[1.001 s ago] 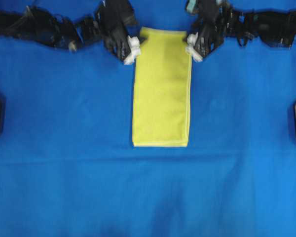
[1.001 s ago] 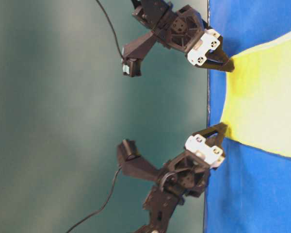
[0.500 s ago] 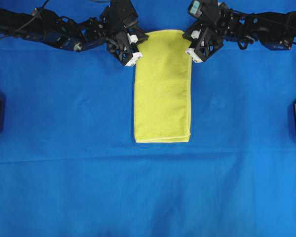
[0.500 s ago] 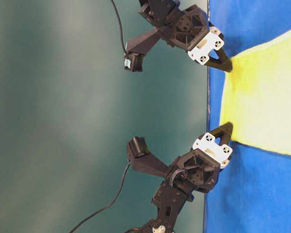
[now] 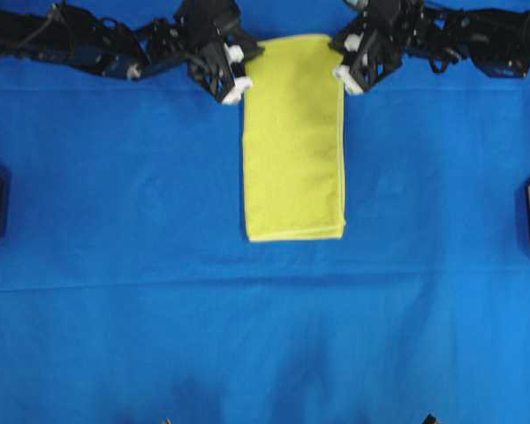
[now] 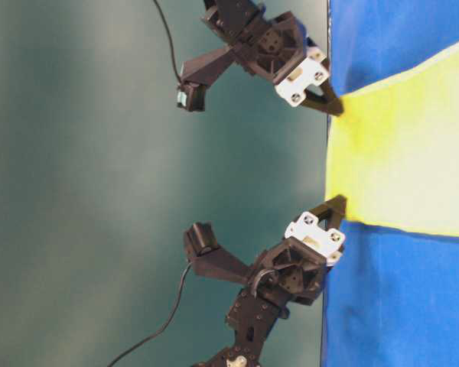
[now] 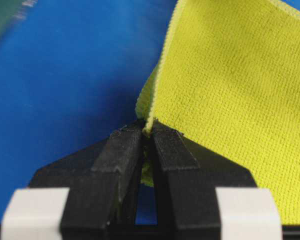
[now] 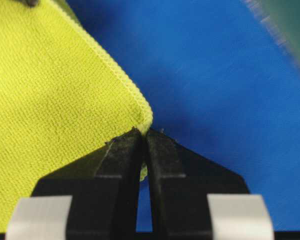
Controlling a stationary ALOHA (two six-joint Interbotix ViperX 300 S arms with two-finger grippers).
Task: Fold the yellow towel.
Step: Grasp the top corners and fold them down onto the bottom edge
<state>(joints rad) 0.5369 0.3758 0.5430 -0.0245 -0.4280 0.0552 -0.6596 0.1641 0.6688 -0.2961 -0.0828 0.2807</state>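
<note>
- Towel status: yellow towel point(image 5: 293, 141) lay on the blue cloth point(image 5: 115, 291) as a long narrow strip, so it looked already folded at least once lengthwise. Near short end sat flat w/ stacked layers visible at its edge.
- Far short end was by the top of the overhead view, lifted a bit off the cloth going by the table-level shot, w/ one arm at each far corner.
- Left gripper point(image 7: 146, 131) had its jaws pinched tight on the left far corner, hem sticking up right btwn the tips.
- Right gripper point(image 8: 141, 132) same deal, clamped hard on the right far corner, just a sliver of yellow poking out below.
- Done so far imo: first fold, plus both corners secured.
- Left to do, prob: carry that far end over toward the near end to halve the strip, lay it down w/ edges lined up, then let go. Can't tell if another fold is wanted after that.
</note>
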